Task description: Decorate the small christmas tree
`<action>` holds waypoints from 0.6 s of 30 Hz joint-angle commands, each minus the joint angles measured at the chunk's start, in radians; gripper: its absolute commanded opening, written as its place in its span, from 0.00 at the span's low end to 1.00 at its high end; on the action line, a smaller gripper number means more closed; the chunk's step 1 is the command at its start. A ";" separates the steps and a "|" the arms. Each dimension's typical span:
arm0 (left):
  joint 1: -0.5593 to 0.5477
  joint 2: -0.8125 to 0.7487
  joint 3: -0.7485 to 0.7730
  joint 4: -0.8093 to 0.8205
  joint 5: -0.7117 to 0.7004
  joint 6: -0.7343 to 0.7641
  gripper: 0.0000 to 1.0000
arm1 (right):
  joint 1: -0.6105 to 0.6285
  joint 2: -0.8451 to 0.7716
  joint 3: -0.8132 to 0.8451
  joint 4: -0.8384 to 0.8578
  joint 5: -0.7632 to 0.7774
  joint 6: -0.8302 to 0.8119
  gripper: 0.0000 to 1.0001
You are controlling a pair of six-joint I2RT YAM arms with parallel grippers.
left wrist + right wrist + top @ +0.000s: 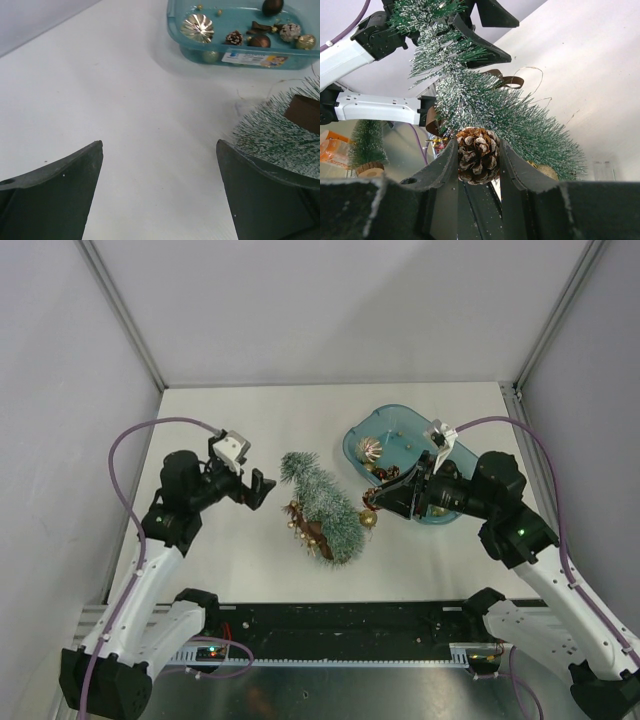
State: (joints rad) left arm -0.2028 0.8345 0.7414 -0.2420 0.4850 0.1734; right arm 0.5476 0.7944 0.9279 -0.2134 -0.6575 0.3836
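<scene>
Observed: tree (322, 505) has green bristles with white frosting on the tips. The pine cone (478, 156) is brown with pale scale edges. The tray (172, 30) is translucent teal. The fluted bauble (197, 27) is shiny gold with radial ribs. The counter (250, 430) is plain white and the cables (160, 421) are purple. Left pincer (160, 150) and right pincer (478, 142) are dark grey.

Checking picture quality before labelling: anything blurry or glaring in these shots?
Top view: even light, soft shadows, nothing blurred. Left wrist view: the gold ornament glints in the teal tray. Right wrist view: pine cone crisp, fingers nearest the lens soft.
</scene>
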 commanded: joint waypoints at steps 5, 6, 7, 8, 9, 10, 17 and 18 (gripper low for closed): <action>0.024 -0.012 0.146 0.003 -0.072 0.091 1.00 | 0.010 0.022 0.051 0.071 -0.028 0.007 0.26; 0.025 -0.011 0.158 0.004 -0.068 0.094 1.00 | 0.011 0.025 0.052 0.075 -0.029 0.008 0.26; 0.025 -0.010 0.172 0.007 -0.063 0.096 1.00 | 0.013 0.027 0.052 0.079 -0.029 0.009 0.26; 0.025 -0.010 0.181 0.009 -0.059 0.098 1.00 | 0.015 0.028 0.053 0.083 -0.030 0.009 0.26; 0.025 -0.011 0.192 0.012 -0.054 0.101 1.00 | 0.016 0.029 0.053 0.086 -0.030 0.011 0.26; 0.025 -0.011 0.200 0.017 -0.051 0.108 1.00 | 0.016 0.030 0.054 0.089 -0.032 0.013 0.26; 0.026 -0.012 0.239 0.032 -0.009 0.108 1.00 | 0.021 0.035 0.061 0.136 -0.052 0.039 0.26; 0.026 -0.013 0.240 0.035 0.006 0.098 1.00 | 0.021 0.037 0.061 0.142 -0.055 0.042 0.26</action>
State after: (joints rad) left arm -0.1860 0.8345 0.9398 -0.2470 0.4404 0.2653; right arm 0.5617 0.8284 0.9337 -0.1513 -0.6823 0.4023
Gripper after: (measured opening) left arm 0.995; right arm 0.335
